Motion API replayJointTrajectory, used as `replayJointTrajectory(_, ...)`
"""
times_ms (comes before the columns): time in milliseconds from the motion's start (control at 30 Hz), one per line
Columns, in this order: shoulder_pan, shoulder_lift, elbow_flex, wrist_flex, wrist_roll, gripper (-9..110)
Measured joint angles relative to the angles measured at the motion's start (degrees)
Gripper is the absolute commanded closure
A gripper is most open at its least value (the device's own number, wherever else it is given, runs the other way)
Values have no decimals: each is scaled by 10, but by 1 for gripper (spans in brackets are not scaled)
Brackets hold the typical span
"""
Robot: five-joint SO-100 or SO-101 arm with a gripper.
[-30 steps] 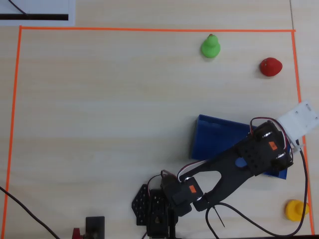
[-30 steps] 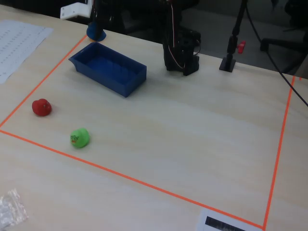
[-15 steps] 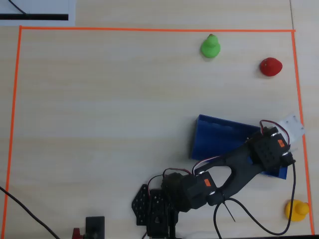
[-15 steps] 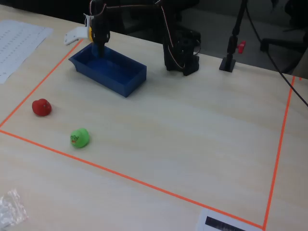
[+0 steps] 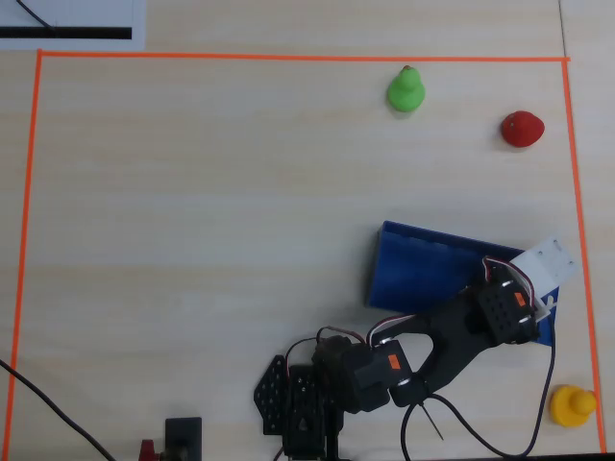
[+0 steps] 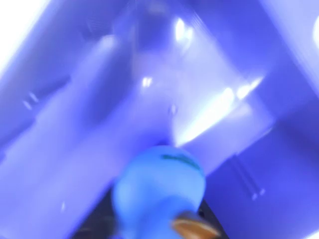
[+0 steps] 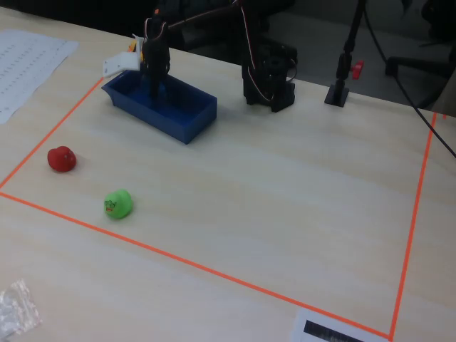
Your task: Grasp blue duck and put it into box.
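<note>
— Filling the wrist view's near edge: blue duck (image 6: pixel 158 191), hanging over the box (image 6: pixel 99 99) floor.
— Looking light, rounded, slippery; gripper (image 7: pixel 153 85) apparently clamping its body, though jaws hidden.

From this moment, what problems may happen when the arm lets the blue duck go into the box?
1. The gripper is down inside the box at one end. Lifting out at an angle might catch the wall and shift the box.
2. The wrist view is blurred; the blue duck looks close to the floor, but its height is unclear, so it could bounce or roll.
3. Whether the gripper is open is not visible.
</note>
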Motion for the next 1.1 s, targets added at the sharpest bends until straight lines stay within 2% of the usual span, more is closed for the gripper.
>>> replayJointTrajectory(233,4,34,20,-24,-7,72)
replayJointTrajectory(367,2,78,26,-24,0,83)
replayJointTrajectory(467,-42,144,25,-38,70,96)
replayJointTrajectory(500,-68,171,24,-51,109,101)
replayJointTrajectory(633,-215,290,4,-64,268,101)
replayJointTrajectory(733,-366,398,41,2,313,101)
replayJointTrajectory(800,-463,483,119,44,294,101)
replayJointTrajectory(933,-623,680,311,116,178,101)
replayJointTrajectory(1100,-687,882,494,230,127,101)
